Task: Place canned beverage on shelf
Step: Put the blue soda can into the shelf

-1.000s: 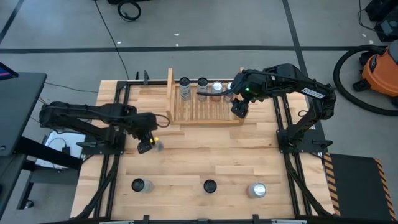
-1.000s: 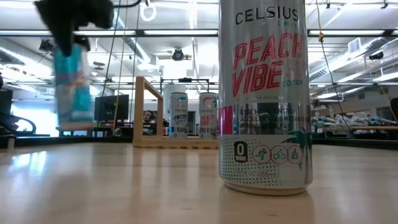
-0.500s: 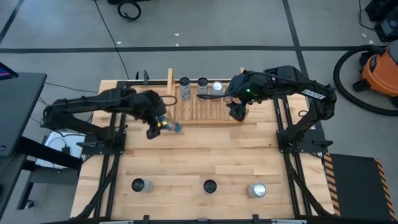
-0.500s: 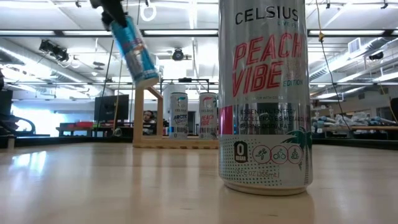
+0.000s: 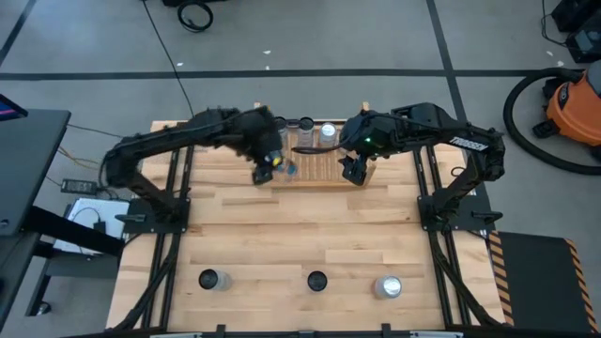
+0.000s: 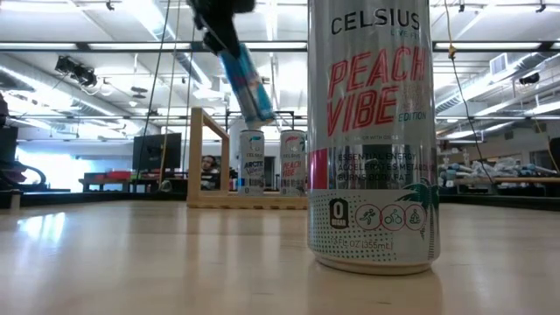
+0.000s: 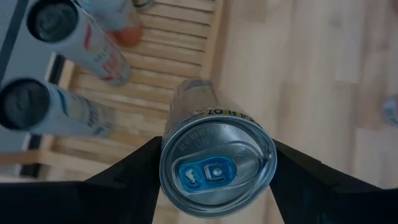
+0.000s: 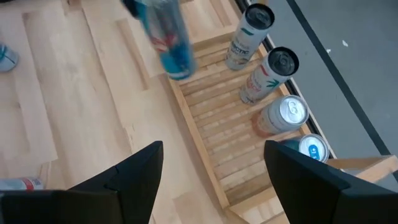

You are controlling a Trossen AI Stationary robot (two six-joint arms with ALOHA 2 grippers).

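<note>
My left gripper point(image 5: 266, 171) is shut on a blue-labelled can point(image 5: 284, 169), held in the air above the front left corner of the light wooden shelf point(image 5: 315, 161). The can also shows tilted in the low view point(image 6: 246, 80) and in the right wrist view point(image 8: 168, 37). Several cans point(image 8: 270, 74) stand upright on the shelf's slats along its far side. My right gripper point(image 5: 355, 169) hovers open and empty above the shelf's right end. My left gripper pinches the can's top end, just below the rim point(image 7: 214, 168), between its two fingers point(image 7: 134, 177). The fingers come from above, one on each side. The can hangs tilted below them, its bottom end point(image 6: 258, 112) toward the table's right, clear of table and shelf.
Three more cans stand along the table's near edge point(image 5: 214, 280), point(image 5: 317, 280), point(image 5: 389, 286); the middle one, a Peach Vibe can point(image 6: 372, 131), fills the low view. The shelf's upright left board point(image 6: 206, 157) is beside the held can. Bare wood lies mid-table.
My left gripper has carried the blue can from the table's left side toward the far right, up to the shelf's left end. The can has risen and tipped from upright to a slant. My right gripper has shifted slightly left over the shelf.
</note>
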